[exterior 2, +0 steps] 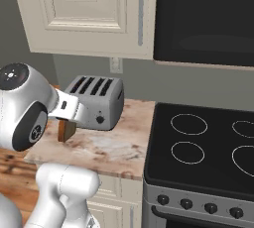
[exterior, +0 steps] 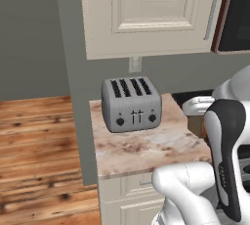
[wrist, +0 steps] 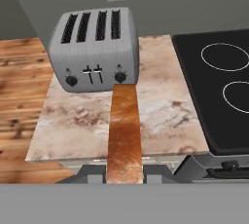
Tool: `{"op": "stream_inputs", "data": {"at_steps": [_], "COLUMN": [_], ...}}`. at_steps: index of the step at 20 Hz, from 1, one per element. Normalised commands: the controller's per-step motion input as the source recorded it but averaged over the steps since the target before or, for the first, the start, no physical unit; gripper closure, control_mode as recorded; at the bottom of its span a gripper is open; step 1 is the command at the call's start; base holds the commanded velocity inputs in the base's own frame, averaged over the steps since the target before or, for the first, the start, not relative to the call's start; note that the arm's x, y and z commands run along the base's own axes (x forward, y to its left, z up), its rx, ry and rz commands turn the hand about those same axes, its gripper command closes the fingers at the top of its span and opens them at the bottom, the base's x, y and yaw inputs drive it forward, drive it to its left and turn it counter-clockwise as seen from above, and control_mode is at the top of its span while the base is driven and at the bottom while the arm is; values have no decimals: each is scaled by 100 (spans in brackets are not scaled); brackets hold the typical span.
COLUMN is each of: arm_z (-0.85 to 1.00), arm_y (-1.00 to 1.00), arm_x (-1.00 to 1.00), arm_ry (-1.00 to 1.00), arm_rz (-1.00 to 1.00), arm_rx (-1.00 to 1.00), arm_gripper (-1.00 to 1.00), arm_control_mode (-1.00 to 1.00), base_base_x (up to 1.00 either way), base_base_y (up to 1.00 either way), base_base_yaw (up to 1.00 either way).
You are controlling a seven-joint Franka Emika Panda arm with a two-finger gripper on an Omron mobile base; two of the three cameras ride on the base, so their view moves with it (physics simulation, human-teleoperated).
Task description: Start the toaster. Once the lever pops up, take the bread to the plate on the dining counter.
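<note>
1. Bread (wrist: 124, 130): the slice nearest the hand camera, seen edge-on as a long brown crust strip running up from between the finger tips toward the toaster. It also shows as a brown slab below the wrist in the right base view (exterior 2: 66, 130).
2. Gripper (wrist: 125, 174): closed narrow on the bread, one dark finger tip on each flat face near the lower crust. The slice is held off the bench, in front of the toaster.
3. Toaster (exterior: 131, 103): a grey four-slot box standing on the marbled bench (exterior: 146, 148) near the wall, all four slots looking empty, both front sliders sitting high.
4. Stove (exterior 2: 203, 147): a black cooktop just beside the bench on the right.
5. Handling, as judged: the slice should be light and fairly stiff once toasted, but crumbly and easily crushed. A firm squeeze across the faces could dent or snap it. The crust edge is the strongest place to pinch.
6. Risk, as judged: held by one end, the long free end may swing or pivot between the finger tips during a fast turn. Slow travel with the slice kept vertical seems safest.
7. The plate and dining counter lie out of frame.
</note>
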Motion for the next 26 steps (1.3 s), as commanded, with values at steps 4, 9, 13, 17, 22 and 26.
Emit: {"op": "stream_inputs", "data": {"at_steps": [4, 9, 13, 17, 22, 26], "arm_z": [6, 0, 0, 0, 0, 0], "arm_y": [0, 0, 0, 0, 0, 0], "arm_x": [0, -1, -11, -7, 0, 0], "arm_ry": [0, 0, 1, 1, 0, 0], "arm_rz": [0, 0, 0, 0, 0, 0], "arm_rx": [0, 0, 0, 0, 0, 0], "arm_gripper": [100, 100, 100, 100, 100, 100], "arm_control_mode": [-100, -100, -100, 100, 100, 100], "base_base_x": [0, 0, 0, -12, -49, -46], "base_base_y": [0, 0, 0, 0, 0, 0], "base_base_yaw": [0, 0, 0, 0, 0, 0]}}
